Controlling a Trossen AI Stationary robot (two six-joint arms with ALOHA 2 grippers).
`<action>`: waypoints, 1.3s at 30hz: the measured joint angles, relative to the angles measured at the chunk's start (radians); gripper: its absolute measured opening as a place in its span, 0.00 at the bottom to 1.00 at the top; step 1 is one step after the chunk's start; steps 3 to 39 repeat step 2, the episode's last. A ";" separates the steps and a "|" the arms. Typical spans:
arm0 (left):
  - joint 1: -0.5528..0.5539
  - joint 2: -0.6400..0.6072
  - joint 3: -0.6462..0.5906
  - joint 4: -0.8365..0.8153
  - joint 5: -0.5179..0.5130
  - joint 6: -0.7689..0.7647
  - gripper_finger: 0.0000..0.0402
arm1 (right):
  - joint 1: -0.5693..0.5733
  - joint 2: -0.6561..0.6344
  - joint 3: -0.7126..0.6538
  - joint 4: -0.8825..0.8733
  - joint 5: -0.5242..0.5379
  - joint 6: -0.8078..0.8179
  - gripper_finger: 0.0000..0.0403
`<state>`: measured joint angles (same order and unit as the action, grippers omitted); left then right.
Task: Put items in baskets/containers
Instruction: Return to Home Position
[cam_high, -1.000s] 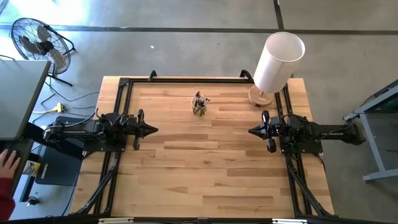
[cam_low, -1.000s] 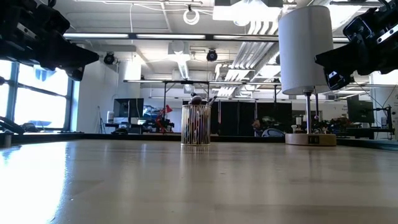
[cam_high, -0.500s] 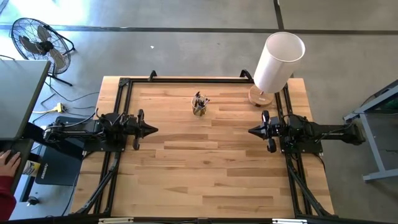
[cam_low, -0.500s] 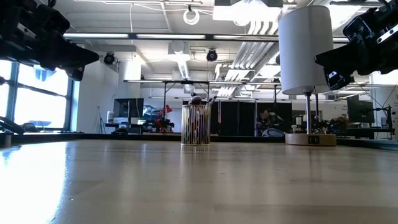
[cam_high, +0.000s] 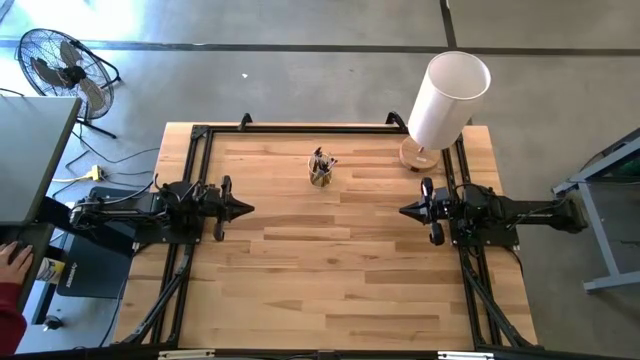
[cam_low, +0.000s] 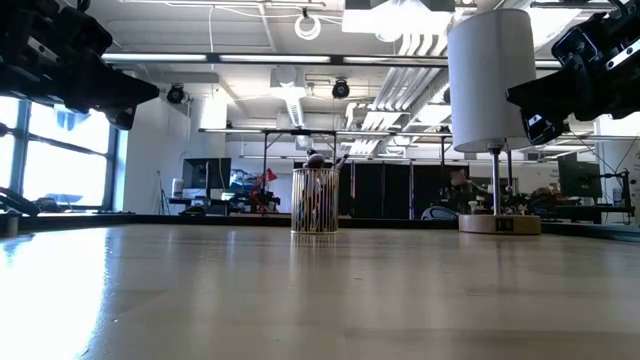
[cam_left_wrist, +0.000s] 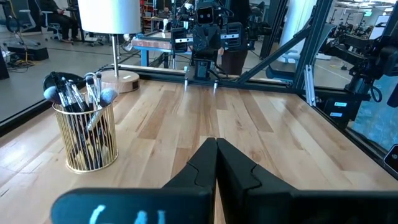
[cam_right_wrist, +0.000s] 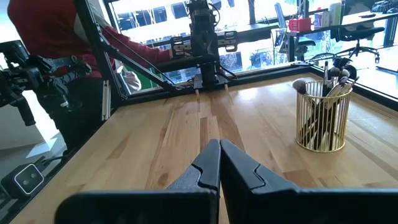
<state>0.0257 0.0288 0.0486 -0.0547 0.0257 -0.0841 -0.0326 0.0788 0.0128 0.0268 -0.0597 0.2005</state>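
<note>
Both my arms are matte black all over. From above, the left arm (cam_high: 150, 212) and right arm (cam_high: 510, 212) read as long, boxy links, with thin dark cables along them near the bases. A short black crosspiece sits just behind the left gripper (cam_high: 250, 209) and the right gripper (cam_high: 402, 211), each tapering to a point. On my wrist feeds the fingers (cam_left_wrist: 202, 168) are smooth, angular wedges with stepped inner edges.

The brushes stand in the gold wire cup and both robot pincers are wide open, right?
No, both are shut. The wrist views show the left pincer and the right pincer closed tight. The brushes do stand in the gold wire cup.
</note>
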 joint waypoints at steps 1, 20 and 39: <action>0.000 0.000 0.000 0.000 0.000 0.000 0.00 | 0.000 0.000 0.000 0.000 0.000 0.000 0.00; 0.000 0.000 0.000 0.000 0.000 0.000 0.00 | 0.000 0.000 0.000 0.000 0.000 0.000 0.00; 0.000 0.000 0.000 0.000 0.000 0.000 0.00 | 0.000 0.000 0.000 0.000 0.000 0.000 0.00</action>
